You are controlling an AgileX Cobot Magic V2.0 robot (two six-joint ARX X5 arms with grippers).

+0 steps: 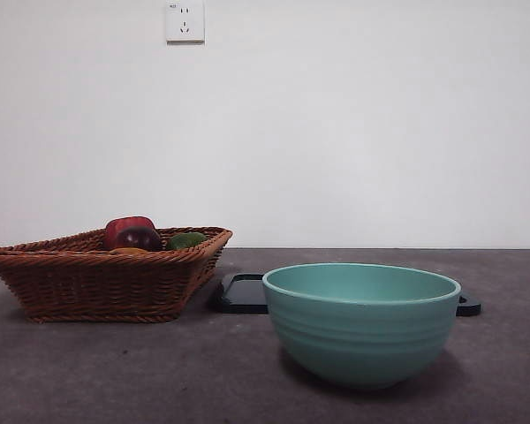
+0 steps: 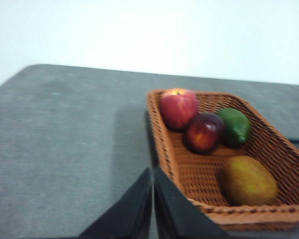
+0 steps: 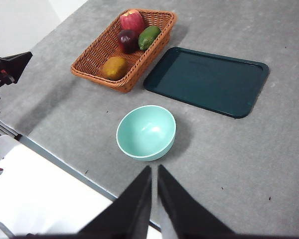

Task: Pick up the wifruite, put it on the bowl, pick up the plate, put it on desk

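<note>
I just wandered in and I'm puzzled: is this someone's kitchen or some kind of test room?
Probably a test room, not a kitchen: a bare white wall with only a socket, a plain grey desk, and staged props, a wicker basket of fruit and an empty bowl.

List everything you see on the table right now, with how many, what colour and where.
wifruite: one, orange-yellow, in the basket's near end.
red apple: one, red, basket's far end.
dark plum-like fruit: one, deep red-purple, beside the apple.
green fruit: one, green, next to the dark fruit.
basket: one, brown wicker, on the desk.
bowl: one, mint-teal, empty, on the desk near the tray.
tray: one, dark teal, flat, beside the basket.
wall socket: one, white, on the wall.
left gripper: black, shut, near the basket.
right gripper: black, shut, above the bowl's side.
</note>
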